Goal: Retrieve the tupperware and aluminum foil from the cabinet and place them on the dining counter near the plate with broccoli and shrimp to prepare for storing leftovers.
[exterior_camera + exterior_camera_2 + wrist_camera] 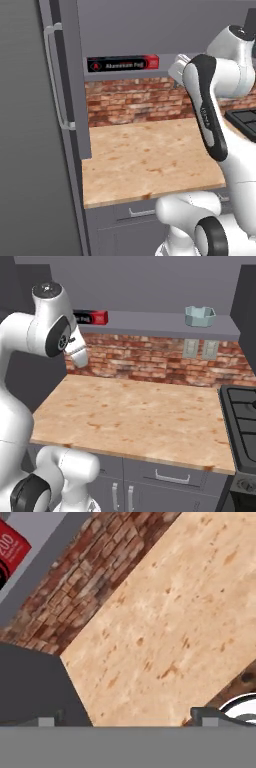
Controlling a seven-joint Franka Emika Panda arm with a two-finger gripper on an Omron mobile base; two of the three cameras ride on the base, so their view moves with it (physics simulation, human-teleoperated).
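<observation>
The tall grey fridge [30, 150] with its bar handle stands along the left side of the left base view, hard against the left edge of the wooden tabletop [150, 160]. This tabletop is a light wood-grain slab with reddish flecks, carried on grey drawers, and its far edge meets a red brick wall [150, 358]. At its right edge sits a black stove [242, 416].

Above the brick runs the long grey shelf board of the cabinet [160, 323], dark grey panels rising behind it. The white arm [212, 107] rises in front of the shelf, its hand turned down toward the tabletop.

The aluminum foil [123, 63] — a slim black box with a red end and white lettering — lies flat along the left end of the shelf, its long side to the front edge. In the hand view its red end [11, 549] shows at the upper left corner. The tupperware [200, 316] stands upright near the right end of the same shelf, well apart from the foil box.

The claw [125, 718] is spread wide and holds nothing; its two small finger tips [46, 721] show far apart over the tabletop's near-left corner beside the fridge.
</observation>
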